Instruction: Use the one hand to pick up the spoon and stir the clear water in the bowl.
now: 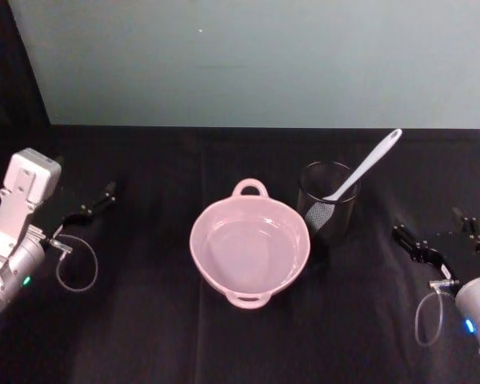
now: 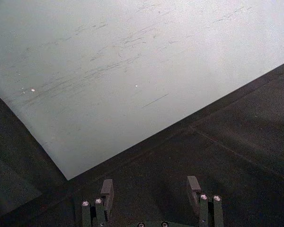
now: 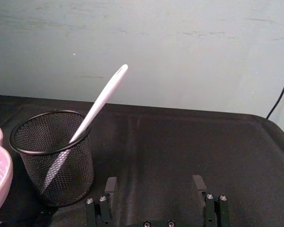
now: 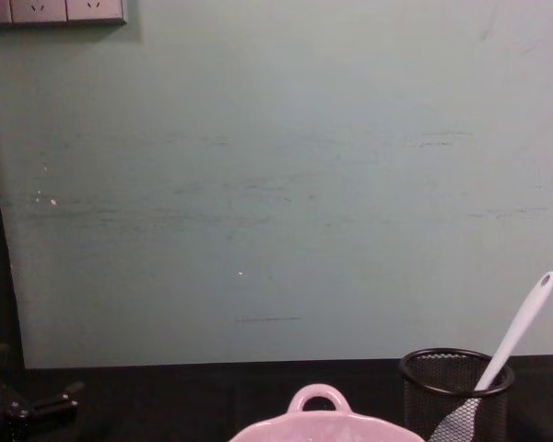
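Black cloth covers the table point(image 1: 144, 336), and on it stand two vessels and one utensil. One pale pink bowl point(image 1: 216, 256) sits at the centre, with two loop handles on its rim, one on the far side and one on the near side. It holds clear water. Just beside it, on the robot's right and slightly farther back, stands one black wire-mesh cup point(image 1: 330, 200); whether cup and bowl touch cannot be told.

One white spoon point(image 1: 366, 166) stands in the cup, blade down inside the mesh and handle leaning up and out over the rim toward the right. The hole in the handle's end shows in the right wrist view point(image 3: 100, 99).

Two grippers are present, both low beside the table's outer parts and well apart from the bowl. The left gripper point(image 1: 96, 204) rests at the left side; its wrist view shows two fingers point(image 2: 107, 189) spread with nothing between them. The right gripper point(image 1: 436, 240) sits at the right side, to the right of the cup; its two fingers point(image 3: 110, 185) are likewise spread and hold nothing.
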Robot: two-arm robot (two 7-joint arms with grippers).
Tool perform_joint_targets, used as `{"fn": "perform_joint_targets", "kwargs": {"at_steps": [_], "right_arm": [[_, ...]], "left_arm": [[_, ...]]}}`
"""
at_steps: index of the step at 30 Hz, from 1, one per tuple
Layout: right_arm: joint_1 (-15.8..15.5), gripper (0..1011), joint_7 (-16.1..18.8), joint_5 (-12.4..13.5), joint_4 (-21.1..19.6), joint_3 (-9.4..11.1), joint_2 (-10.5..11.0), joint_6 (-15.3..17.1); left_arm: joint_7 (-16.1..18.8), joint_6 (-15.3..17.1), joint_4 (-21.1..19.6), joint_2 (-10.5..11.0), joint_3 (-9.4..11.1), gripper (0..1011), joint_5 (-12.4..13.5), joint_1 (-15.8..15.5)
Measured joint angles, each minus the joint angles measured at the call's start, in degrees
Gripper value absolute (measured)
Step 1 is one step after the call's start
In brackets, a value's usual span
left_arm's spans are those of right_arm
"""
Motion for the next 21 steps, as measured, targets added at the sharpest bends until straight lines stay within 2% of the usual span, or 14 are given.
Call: {"fn": "perform_joint_targets", "kwargs": {"at_steps": [21], "right_arm": [[0.1, 1003, -0.4, -0.1, -0.3, -0.2, 0.2, 0.4]], "left_arm": [[0.0, 0.0, 0.0, 0.0, 0.0, 1011, 0.0, 0.0]]}}
